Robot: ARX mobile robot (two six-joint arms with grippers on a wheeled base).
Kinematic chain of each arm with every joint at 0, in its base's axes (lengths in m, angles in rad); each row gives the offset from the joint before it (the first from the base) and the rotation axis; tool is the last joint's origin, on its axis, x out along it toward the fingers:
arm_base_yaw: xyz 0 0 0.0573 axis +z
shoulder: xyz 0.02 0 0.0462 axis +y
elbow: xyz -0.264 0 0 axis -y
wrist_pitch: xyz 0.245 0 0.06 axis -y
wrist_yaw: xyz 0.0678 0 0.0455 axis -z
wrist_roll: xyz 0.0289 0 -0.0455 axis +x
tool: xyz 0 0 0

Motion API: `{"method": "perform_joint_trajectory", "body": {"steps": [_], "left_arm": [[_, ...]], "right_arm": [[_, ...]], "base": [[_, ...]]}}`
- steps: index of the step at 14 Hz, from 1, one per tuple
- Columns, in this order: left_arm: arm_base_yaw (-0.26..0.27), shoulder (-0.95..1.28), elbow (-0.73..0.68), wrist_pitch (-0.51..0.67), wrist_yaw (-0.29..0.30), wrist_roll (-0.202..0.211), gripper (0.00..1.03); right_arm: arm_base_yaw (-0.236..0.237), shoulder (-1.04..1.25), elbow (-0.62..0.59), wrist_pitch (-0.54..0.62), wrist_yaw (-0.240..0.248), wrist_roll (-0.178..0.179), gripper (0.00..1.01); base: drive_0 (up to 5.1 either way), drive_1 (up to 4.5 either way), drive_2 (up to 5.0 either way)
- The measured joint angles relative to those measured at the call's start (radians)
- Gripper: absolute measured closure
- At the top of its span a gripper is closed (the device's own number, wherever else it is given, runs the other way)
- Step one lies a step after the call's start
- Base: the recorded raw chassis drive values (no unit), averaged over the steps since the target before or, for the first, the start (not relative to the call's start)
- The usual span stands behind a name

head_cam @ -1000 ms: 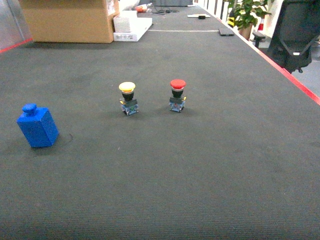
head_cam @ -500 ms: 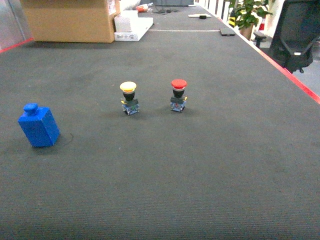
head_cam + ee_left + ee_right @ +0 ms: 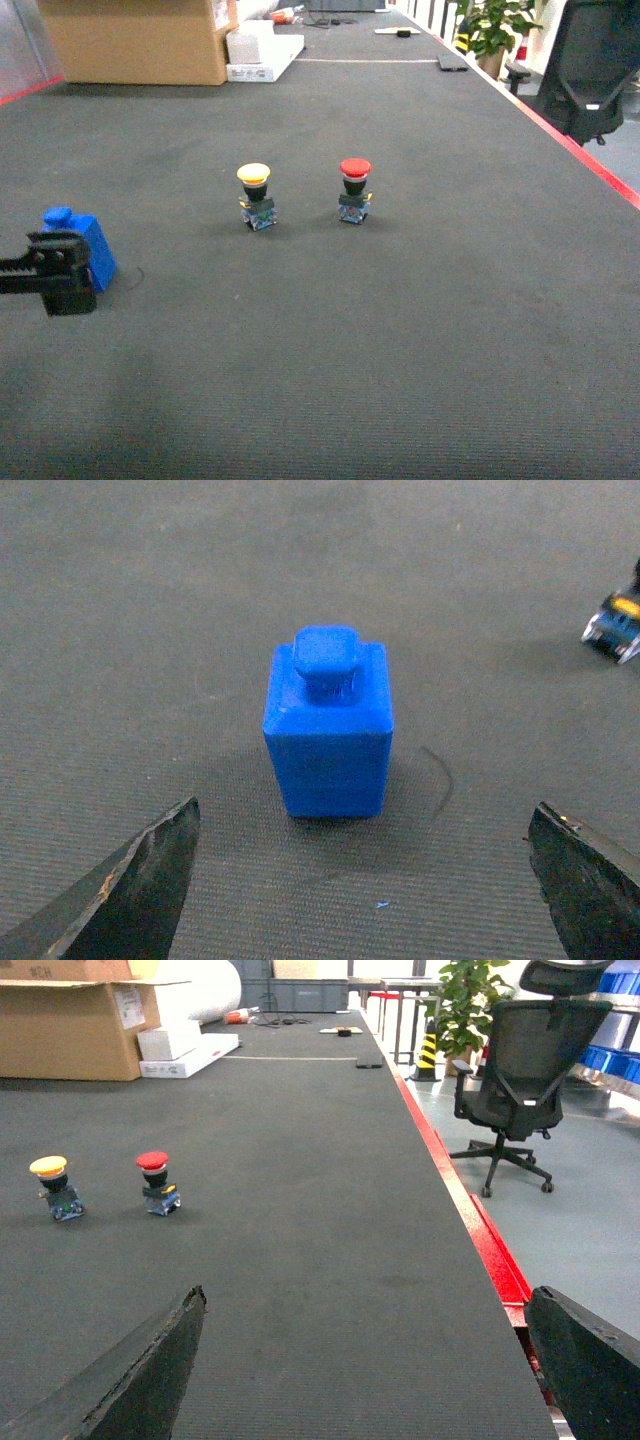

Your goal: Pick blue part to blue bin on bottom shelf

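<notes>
Dark grey ribbed matting [image 3: 420,330] covers the long work surface where an ARX robot lines up on the blue part [image 3: 328,725]. Nearest the robot, the left gripper [image 3: 365,880] hangs with its jaws spread wide apart, the part standing upright on the mat just ahead of them and centred between the two fingertips, its stubby knob on top and its long axis vertical. Seen from the head camera, that gripper [image 3: 62,272] comes in from the left edge and partly hides the part [image 3: 88,238]. The right gripper [image 3: 365,1360] is likewise open, holding nothing, and lies well apart from the part, so the left arm is judged the one to make the grasp. Right of the part and farther back stand a yellow-capped push button [image 3: 255,196] and a red-capped push button [image 3: 354,190], both clear of the approach. Beyond them sit a cardboard box [image 3: 140,40] and an office chair [image 3: 515,1080]. Blue bins on a shelf are in view.
</notes>
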State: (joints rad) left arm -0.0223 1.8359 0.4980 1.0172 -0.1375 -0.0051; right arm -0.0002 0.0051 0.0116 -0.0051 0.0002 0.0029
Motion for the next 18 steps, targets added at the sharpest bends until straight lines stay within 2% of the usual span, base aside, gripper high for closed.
{"method": "perform_joint_trajectory", "body": {"steps": [4, 9, 15, 16, 18], "left_arm": [[0.036, 0.203, 0.148, 0.002, -0.016, 0.045, 0.05], [0.052, 0.259, 0.203, -0.002, -0.019, 0.058, 0.05], [0.064, 0.347, 0.323, -0.002, 0.047, 0.058, 0.05], [0.064, 0.357, 0.326, 0.018, 0.068, 0.065, 0.16], [0.064, 0.359, 0.326, 0.024, 0.07, 0.066, 0.37]], "right_arm": [[0.0, 0.0, 0.0, 0.0, 0.0, 0.0, 0.03], [0.0, 0.0, 0.0, 0.0, 0.0, 0.0, 0.03], [0.0, 0.0, 0.0, 0.0, 0.0, 0.0, 0.03], [0.0, 0.0, 0.0, 0.0, 0.0, 0.0, 0.03], [0.0, 0.0, 0.0, 0.0, 0.0, 0.0, 0.03]], "base": [[0.0, 0.0, 0.0], [0.0, 0.0, 0.0], [0.0, 0.0, 0.0], [0.0, 0.0, 0.0], [0.0, 0.0, 0.0]]}}
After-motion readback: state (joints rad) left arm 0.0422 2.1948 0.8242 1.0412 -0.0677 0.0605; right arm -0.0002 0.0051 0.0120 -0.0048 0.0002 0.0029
